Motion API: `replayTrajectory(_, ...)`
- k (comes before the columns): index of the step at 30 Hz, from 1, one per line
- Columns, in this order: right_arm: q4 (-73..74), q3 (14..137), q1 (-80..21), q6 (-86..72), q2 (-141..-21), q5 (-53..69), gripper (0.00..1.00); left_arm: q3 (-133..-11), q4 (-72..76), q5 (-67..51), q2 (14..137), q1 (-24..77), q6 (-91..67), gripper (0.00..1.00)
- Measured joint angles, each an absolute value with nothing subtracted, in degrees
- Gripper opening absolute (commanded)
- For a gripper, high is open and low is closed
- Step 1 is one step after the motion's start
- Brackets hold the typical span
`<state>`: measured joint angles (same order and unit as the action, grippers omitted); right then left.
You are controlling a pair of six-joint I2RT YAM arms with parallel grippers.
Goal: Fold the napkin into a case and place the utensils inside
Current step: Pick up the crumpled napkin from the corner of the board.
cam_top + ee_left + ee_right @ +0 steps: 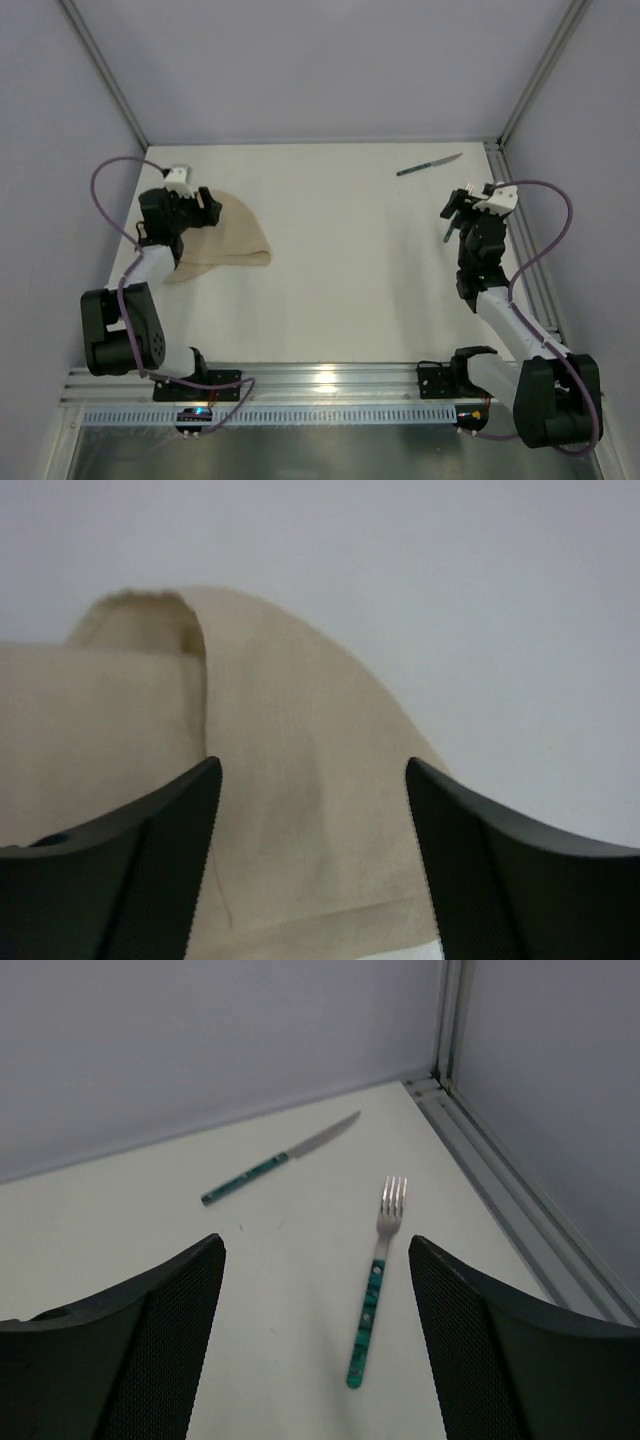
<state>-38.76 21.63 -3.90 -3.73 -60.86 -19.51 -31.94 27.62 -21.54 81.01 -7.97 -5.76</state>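
The beige napkin (232, 240) lies crumpled and partly folded over at the left of the table. It fills the lower left of the left wrist view (270, 700), with a raised fold at the upper left. My left gripper (203, 209) is open and empty just above its left part, with cloth showing between the fingers (312, 770). The green-handled knife (428, 165) lies at the far right. The right wrist view shows the knife (280, 1160) and the green-handled fork (372, 1285) flat on the table. My right gripper (457, 211) is open and empty above the fork (315, 1245).
An aluminium rail (500, 1170) runs along the table's right edge close to the fork. Grey walls (320, 70) enclose the back and both sides. The metal mounting rail (320, 385) crosses the near edge.
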Motion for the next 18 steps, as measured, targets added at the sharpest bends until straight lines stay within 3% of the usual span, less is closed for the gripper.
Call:
replayTrajectory(3, -30.2, 30.3, -5.5, -6.8, -58.2, -19.1, 0.72, -51.0, 9.4, -23.7, 81.7, -9.4, -3.6, 0.57)
replayTrajectory(8, -19.7, 38.5, -13.9, -7.8, -59.0, -17.7, 0.72, -68.7, -14.9, -23.2, 82.4, -9.5, 2.7, 0.53)
replayTrajectory(13, -13.4, 41.0, -20.3, -7.7, -63.2, -12.9, 0.72, -71.0, -33.2, -21.7, 87.7, -9.5, 7.7, 0.58)
replayTrajectory(18, -10.7, 41.0, -21.4, -8.0, -66.6, -8.9, 0.72, -70.4, -41.0, -19.2, 95.0, -9.4, 9.1, 0.58)
